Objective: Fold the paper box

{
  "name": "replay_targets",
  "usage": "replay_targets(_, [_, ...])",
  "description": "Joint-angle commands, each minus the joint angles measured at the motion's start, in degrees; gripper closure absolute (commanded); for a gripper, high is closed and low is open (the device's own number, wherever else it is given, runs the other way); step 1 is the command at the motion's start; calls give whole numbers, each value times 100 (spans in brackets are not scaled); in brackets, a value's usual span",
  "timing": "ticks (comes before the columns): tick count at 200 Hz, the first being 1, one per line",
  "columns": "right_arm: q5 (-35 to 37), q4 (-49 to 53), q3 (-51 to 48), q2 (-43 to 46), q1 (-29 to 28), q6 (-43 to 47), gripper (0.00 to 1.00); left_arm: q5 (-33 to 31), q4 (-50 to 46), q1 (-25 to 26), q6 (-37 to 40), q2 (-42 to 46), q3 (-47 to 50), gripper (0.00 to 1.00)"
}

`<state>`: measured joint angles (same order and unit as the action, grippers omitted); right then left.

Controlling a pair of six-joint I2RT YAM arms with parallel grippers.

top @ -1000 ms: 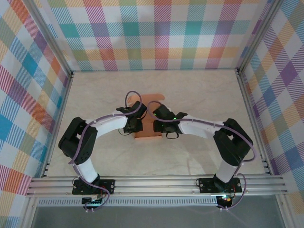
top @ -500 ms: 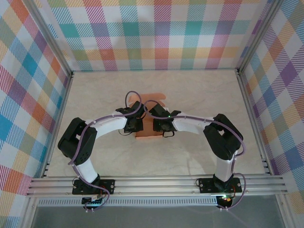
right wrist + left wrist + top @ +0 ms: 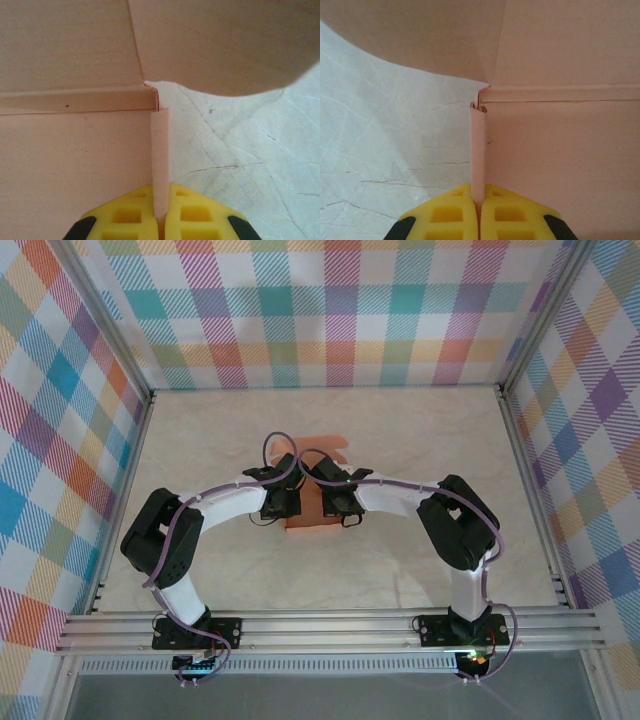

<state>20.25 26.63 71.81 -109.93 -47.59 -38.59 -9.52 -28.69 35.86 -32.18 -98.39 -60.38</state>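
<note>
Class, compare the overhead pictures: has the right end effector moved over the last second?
Yes. The right end effector moved mainly down, onto the flap of the paper box, and shut.

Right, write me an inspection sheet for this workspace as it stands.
Surface: pale marbled table with fine crack-like lines; no spills seen.
Job's things: paper box, salmon cardboard, mid-table between the two arms, partly folded.
Clutter: nothing seen.
Tools: left tool shut on a raised narrow flap at one side of the paper box; right tool shut on the matching flap at the other side.
Cables: purple cables run along both arms and loop above the wrists.
Surroundings: plaid walls on three sides; aluminium rail at the near edge.
</note>
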Motion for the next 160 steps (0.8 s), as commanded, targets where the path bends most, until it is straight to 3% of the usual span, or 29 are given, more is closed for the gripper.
replay_targets(1, [133, 240, 127, -139, -51, -17, 86, 247, -54, 44, -69, -81, 193, 96])
replay_targets(15, [94, 226, 125, -87, -56, -16, 74, 246, -58, 44, -75, -72, 192, 96])
replay_targets(46, [102, 215, 74, 105, -113, -26, 65, 222, -67, 44, -74, -57, 198, 96])
replay_targets(114, [83, 346, -5, 55, -299, -214, 63, 206, -79, 38, -101, -41, 198, 95])
replay_targets(131, [27, 395, 8, -84, -313, -253, 70, 206, -79, 42, -100, -40, 206, 95])
replay_targets(143, [51, 428, 21, -112, -312, -233, 85, 209, -94, 44, -91, -38, 202, 95])
replay_targets(149, [105, 479, 45, -148, -327, -193, 100, 205, -93, 44, -89, -35, 208, 95])
replay_targets(160, [254, 693, 179, -292, -338, -116, 100, 202, -89, 44, -95, -29, 219, 95])
